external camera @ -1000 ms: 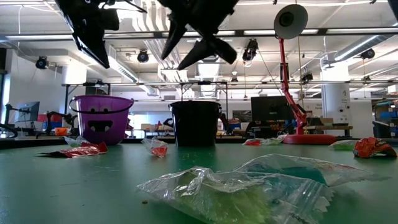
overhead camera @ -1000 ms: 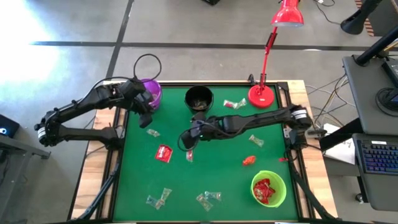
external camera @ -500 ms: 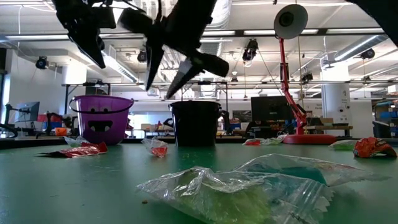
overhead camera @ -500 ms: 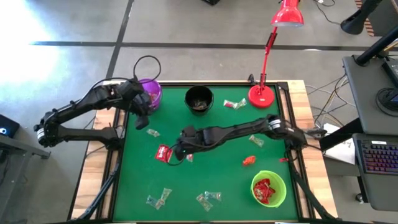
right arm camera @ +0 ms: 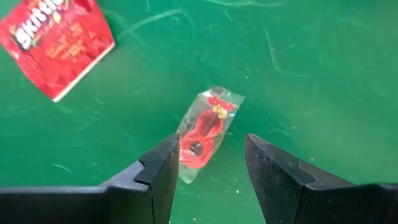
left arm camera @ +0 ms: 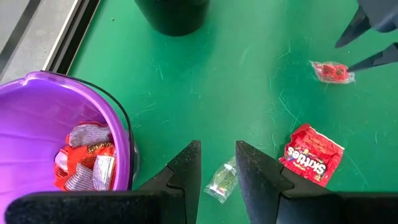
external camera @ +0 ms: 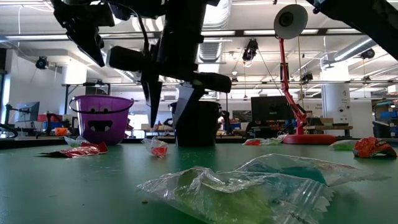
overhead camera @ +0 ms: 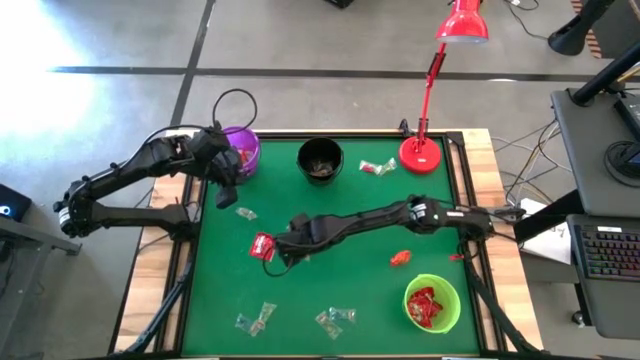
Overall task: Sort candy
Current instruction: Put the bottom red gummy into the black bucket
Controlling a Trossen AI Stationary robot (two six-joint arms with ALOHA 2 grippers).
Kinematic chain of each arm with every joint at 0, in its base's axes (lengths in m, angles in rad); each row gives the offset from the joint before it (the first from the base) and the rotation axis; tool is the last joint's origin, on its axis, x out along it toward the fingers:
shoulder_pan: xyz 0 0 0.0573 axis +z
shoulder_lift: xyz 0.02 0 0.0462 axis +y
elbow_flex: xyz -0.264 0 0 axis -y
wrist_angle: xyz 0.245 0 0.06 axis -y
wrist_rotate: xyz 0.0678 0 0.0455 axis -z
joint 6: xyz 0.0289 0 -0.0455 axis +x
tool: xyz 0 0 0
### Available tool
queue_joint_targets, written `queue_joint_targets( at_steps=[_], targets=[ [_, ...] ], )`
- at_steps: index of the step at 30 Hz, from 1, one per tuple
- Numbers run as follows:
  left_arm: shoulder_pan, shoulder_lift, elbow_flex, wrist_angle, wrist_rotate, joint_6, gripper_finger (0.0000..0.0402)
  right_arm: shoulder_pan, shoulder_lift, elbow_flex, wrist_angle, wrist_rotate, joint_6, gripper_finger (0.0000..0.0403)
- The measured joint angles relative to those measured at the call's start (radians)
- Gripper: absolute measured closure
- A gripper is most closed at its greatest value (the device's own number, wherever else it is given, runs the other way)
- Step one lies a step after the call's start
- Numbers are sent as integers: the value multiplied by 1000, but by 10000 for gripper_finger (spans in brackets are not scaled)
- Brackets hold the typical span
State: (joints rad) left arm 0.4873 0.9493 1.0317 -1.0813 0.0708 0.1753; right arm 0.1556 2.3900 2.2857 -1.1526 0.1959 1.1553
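Observation:
Candy lies scattered on the green table point(overhead camera: 340, 285). My right gripper point(right arm camera: 211, 144) is open and points down over one small red candy in a clear wrapper point(right arm camera: 202, 134), a finger on either side, above it without touching. In the low view the right gripper point(external camera: 169, 115) hangs clear of the table. A red Skittles packet point(overhead camera: 263, 246) lies just to its left. My left gripper point(left arm camera: 217, 149) is open, holds nothing and hovers beside the purple bowl point(overhead camera: 243, 150), above a clear greenish candy point(left arm camera: 222, 182).
A black bowl point(overhead camera: 320, 158) stands at the far middle and a green bowl point(overhead camera: 432, 303) with red candies at the near right. A red desk lamp point(overhead camera: 422, 150) stands at the far right. More wrapped candies lie near the front edge point(overhead camera: 335, 318) and on the right point(overhead camera: 401, 258).
My right gripper has stretched toward the table's left and near edge and come down, tipping to point more steeply at the table. It now stands over the small red candy, still open. The candies have not moved.

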Motion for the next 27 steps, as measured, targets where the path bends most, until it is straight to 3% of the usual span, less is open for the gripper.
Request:
queue_joint_targets(
  at_steps=[19, 23, 27],
  targets=[
    [0, 3, 0, 0, 0, 0, 319, 1, 79, -4, 33, -65, -39, 235],
    [0, 4, 0, 0, 0, 0, 319, 1, 79, -6, 33, -68, -41, 265],
    [0, 4, 0, 0, 0, 0, 319, 1, 77, -6, 32, -72, -59, 326]
  ],
)
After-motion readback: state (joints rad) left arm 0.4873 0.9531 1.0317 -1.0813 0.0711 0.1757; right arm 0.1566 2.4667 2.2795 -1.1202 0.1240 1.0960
